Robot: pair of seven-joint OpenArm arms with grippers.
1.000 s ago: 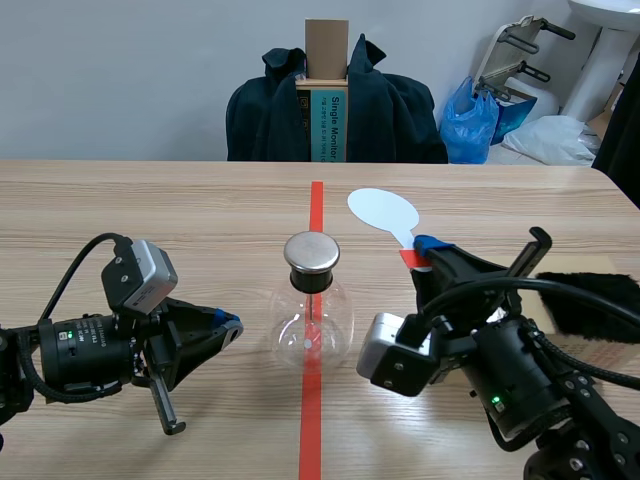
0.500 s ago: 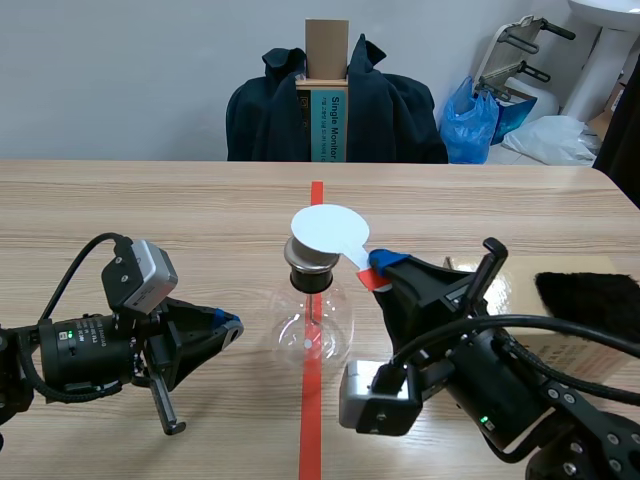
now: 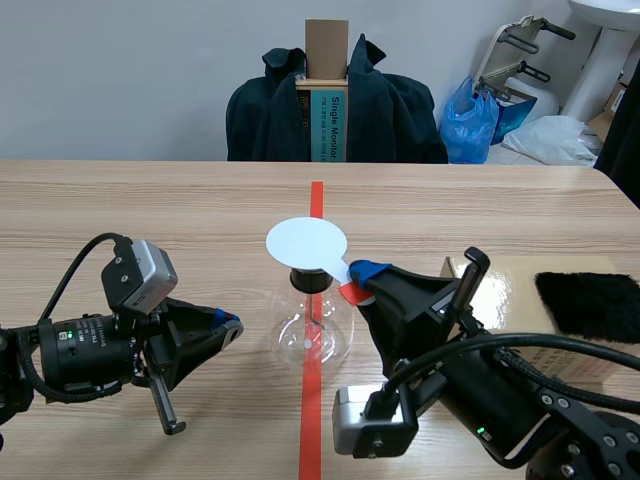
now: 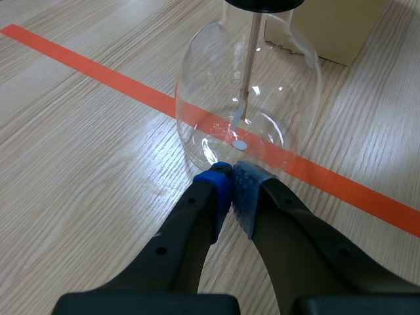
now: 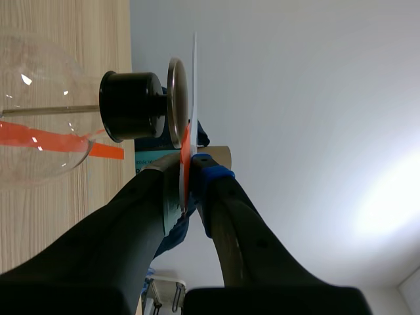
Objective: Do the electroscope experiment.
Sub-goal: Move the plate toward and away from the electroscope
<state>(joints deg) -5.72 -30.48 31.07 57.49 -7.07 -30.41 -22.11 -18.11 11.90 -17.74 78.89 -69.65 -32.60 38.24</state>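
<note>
The white paddle (image 3: 306,243) hangs over the electroscope (image 3: 312,330)
Scene: the right gripper (image 3: 358,282) pinches the paddle by its red handle (image 3: 350,293), just above the electroscope on the tape line (image 3: 311,430). Left wrist: the left gripper (image 4: 231,178) is closed and empty, just beside the glass bulb (image 4: 249,98), which is likely fragile and slippery. Right wrist: the paddle looks thin, light and bendy; the handle seems its best hold.

Flask (image 4: 249,98) top cut off, black cloth (image 3: 590,305) cropped

A white paddle (image 5: 194,79) between the fingers (image 5: 141,216), just beside the metal cap (image 5: 175,92).
</note>
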